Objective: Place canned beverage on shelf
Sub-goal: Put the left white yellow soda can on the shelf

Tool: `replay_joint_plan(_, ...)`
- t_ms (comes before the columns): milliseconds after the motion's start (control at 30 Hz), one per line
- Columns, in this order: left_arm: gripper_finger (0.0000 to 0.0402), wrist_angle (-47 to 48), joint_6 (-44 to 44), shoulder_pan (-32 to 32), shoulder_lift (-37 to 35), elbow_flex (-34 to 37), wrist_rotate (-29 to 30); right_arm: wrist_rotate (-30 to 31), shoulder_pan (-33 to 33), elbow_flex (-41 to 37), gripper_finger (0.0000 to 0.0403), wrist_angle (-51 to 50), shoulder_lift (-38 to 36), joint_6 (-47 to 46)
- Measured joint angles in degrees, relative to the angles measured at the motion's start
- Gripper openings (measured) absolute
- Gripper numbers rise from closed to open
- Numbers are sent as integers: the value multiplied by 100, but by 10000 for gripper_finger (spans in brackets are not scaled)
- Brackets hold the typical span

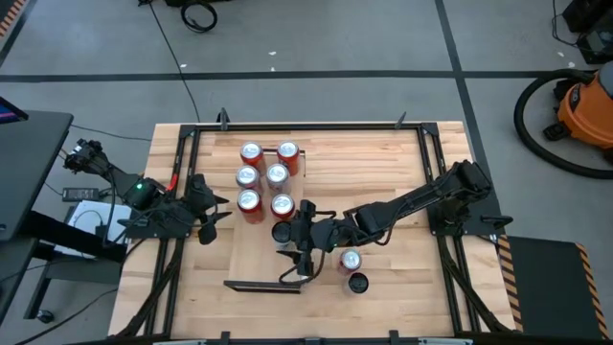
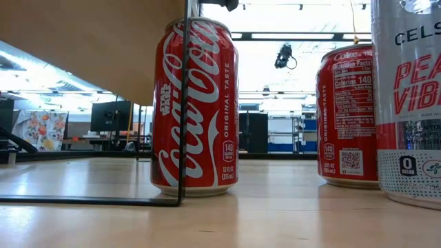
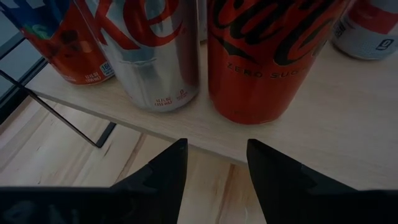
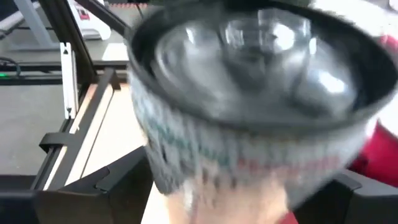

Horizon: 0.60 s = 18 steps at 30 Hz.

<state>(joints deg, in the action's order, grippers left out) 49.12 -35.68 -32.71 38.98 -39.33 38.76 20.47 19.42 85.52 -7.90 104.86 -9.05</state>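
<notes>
- Near shelf's front end: dark-rimmed pale beverage can (image 1: 283, 231) sits on long pale plywood shelf (image 1: 254, 254), next free slot after six red/silver cans (image 1: 264, 177).
- R gripper (image 1: 295, 233) straddles it; gripping vs letting go, can't tell.
- L gripper (image 3: 214, 165) waits beside shelf, narrowly parted, empty.

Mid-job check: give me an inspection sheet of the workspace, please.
Surface: butcher-block table.
Job's things: shelf carries six cans; a dark-topped can sits by the right gripper.
Clutter: two cans on the table beside the shelf.
Grippers: left gripper open, empty, at the shelf's edge; right gripper at the dark-topped can.
Cables: black cable on the floor.
Surroundings: orange vacuum, right of the table.
</notes>
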Motion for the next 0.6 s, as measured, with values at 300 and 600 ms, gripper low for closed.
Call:
replay_joint_plan(300, 178, 0, -7, 0, 0, 0, -1, 500, 153, -2, 325, 653, -7, 878)
replay_joint_plan(600, 178, 4, -13, 1, 0, 0, 1, 812, 204, -7, 325, 1476, -181, 1811)
